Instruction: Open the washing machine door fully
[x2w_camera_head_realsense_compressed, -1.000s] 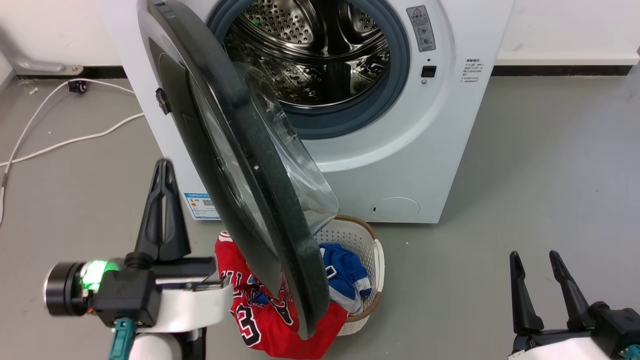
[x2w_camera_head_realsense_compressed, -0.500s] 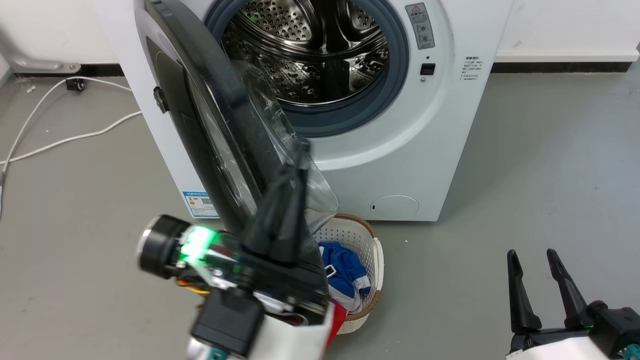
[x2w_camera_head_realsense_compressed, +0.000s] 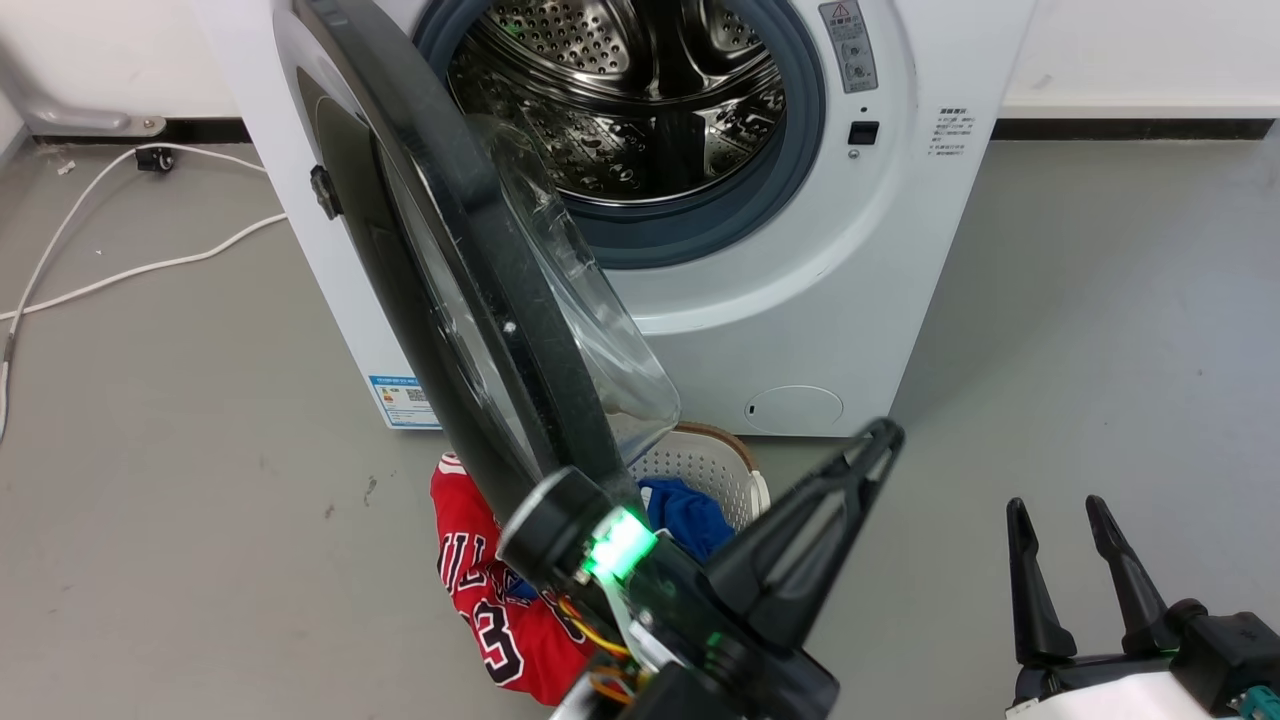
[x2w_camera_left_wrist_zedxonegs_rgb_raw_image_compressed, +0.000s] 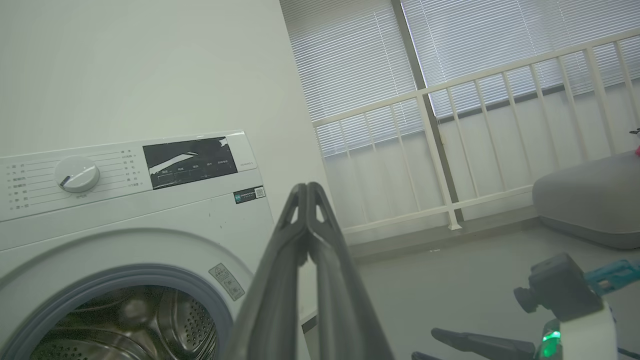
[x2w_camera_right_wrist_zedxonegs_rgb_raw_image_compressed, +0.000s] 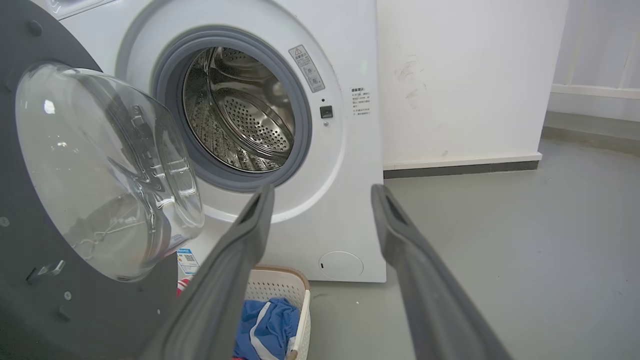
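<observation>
Washing machine (x2w_camera_head_realsense_compressed: 800, 320): a white front-loader on the grey floor (x2w_camera_head_realsense_compressed: 1100, 300), back against the wall. Its steel drum (x2w_camera_head_realsense_compressed: 640, 90) is open to view inside the grey-blue rubber ring (x2w_camera_head_realsense_compressed: 700, 225).
Washing machine door (x2w_camera_head_realsense_compressed: 470, 290): hinged on the side of the machine to my left. It stands out from the machine's front toward me, nearly edge-on in the head view. Its clear glass bowl faces across the machine's opening, and its lower rim hangs over the basket.
Left fingers (x2w_camera_head_realsense_compressed: 820, 520): pressed together tip to tip with nothing between them. They are in front of the machine's lower front and slant toward its right corner. The fingers are apart from the door. My wrist overlaps the door's lower rim in the head view, and I cannot tell whether it touches.
Right fingers (x2w_camera_head_realsense_compressed: 1030, 590): spread apart and empty, low down, well off the machine's right front corner, pointing toward the machine.
Laundry basket (x2w_camera_head_realsense_compressed: 690, 462): white, on the floor just in front of the machine, under the door. There is blue cloth (x2w_camera_head_realsense_compressed: 685, 510) inside and a red jersey (x2w_camera_head_realsense_compressed: 480, 590) over its left side.
Cable (x2w_camera_head_realsense_compressed: 150, 266): white, on the floor to the left of the machine.
</observation>
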